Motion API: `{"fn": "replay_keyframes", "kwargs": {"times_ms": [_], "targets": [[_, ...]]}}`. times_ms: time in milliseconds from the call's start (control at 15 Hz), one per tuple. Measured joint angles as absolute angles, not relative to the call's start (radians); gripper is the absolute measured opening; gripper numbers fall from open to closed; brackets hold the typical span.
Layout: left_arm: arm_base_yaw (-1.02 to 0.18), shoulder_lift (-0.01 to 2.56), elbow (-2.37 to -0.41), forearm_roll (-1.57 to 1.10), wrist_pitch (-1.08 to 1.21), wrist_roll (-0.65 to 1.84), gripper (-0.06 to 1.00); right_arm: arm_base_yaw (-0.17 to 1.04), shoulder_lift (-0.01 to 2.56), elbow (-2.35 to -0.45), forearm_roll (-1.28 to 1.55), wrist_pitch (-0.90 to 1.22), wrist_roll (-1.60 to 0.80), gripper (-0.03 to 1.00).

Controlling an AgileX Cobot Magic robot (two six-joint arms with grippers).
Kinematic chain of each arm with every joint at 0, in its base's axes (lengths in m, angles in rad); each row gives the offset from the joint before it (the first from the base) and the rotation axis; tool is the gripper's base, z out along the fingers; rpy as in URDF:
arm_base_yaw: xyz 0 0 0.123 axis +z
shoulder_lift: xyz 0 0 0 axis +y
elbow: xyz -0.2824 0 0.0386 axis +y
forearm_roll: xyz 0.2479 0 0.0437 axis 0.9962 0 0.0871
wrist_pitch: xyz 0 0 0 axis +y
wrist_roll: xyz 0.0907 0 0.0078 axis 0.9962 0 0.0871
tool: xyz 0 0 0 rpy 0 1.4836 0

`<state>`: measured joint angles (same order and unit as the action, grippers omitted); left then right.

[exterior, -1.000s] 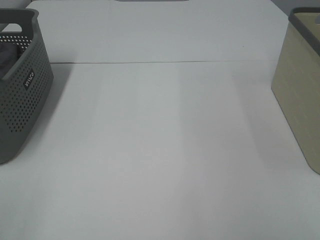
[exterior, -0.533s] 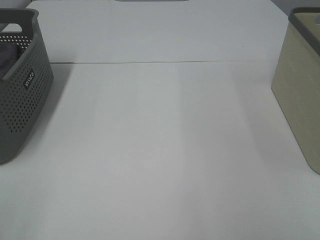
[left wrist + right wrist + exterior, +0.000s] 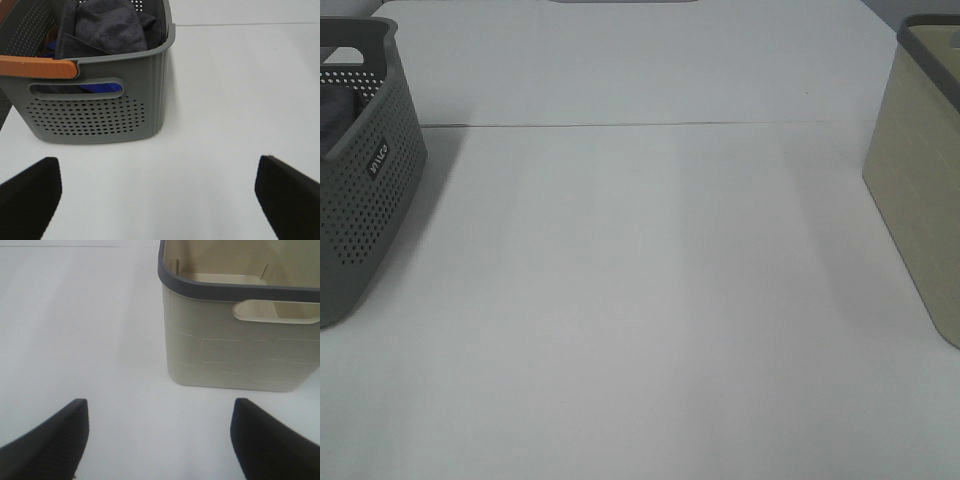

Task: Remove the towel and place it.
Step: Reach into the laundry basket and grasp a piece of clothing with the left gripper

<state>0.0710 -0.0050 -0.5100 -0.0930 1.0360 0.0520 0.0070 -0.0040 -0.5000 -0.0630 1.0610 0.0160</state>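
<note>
Item 1: towel, dark charcoal-grey terry, bunched inside the grey perforated basket, its folds reaching about rim height; nothing grips it. Item 2: that basket, at the left edge of the high view, partly cut off by the frame, with a small black label on its side wall. Item 3: orange-brown grip piece on the basket's rim, above a handle slot through which blue cloth shows beneath the towel. Item 4: beige basket with a dark grey rim, at the right edge of the high view, interior bare as far as the right wrist camera shows. Item 5: white table, a thin seam crossing its upper part. Item 6: left gripper, jaws spread wide, holding nothing, short of the grey basket. Item 7: right gripper, jaws likewise spread, holding nothing, short of the beige basket.
</note>
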Motion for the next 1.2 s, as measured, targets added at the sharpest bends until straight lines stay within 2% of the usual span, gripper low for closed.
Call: {"fn": "replay_keyframes", "kwargs": {"times_ms": [667,867,1200], "targets": [[0.071,-0.005,-0.510,-0.093,1.036,0.072,0.99,0.007,-0.004,-0.500,-0.063,1.061,0.016,0.76],[0.071,0.080,-0.559,-0.095,1.072,0.269,0.99,0.007,-0.004,-0.500,-0.063,1.061,0.016,0.76],[0.071,0.458,-0.843,-0.084,1.086,0.586,0.99,0.007,-0.004,-0.500,-0.063,1.061,0.016,0.76]]}}
